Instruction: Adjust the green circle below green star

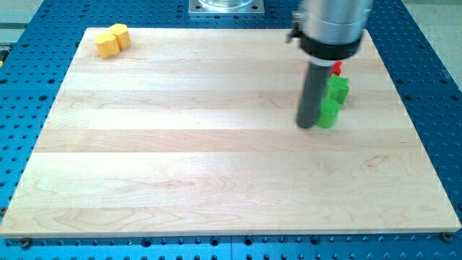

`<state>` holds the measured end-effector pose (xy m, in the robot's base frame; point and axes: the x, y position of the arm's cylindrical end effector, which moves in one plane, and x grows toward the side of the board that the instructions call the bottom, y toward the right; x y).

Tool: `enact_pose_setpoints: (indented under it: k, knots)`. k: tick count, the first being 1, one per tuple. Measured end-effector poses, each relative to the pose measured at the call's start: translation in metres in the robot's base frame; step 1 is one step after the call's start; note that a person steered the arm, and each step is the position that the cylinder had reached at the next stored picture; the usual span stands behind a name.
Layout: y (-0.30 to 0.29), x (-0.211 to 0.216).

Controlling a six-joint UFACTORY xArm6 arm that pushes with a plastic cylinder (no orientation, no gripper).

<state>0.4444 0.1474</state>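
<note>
The green circle (329, 114) sits on the wooden board at the view's right, just below and slightly left of the green star (338, 89); the two look to be touching. My tip (308, 126) stands right against the green circle's left side. The rod and its grey housing hide part of the blocks behind them. A red block (336, 68) peeks out above the green star, mostly hidden by the housing.
Two yellow blocks (112, 40) sit together at the board's top left corner. The wooden board (180, 159) lies on a blue perforated table (433, 43). The board's right edge runs close to the green blocks.
</note>
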Motion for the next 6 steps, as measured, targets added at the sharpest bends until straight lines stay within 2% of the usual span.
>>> enact_pose_setpoints:
  k: [1, 2, 3, 4, 6]
  knots:
    - [0.020, 0.000]
    - [0.033, 0.039]
    - [0.091, 0.046]
    - [0.095, 0.006]
    - [0.057, 0.005]
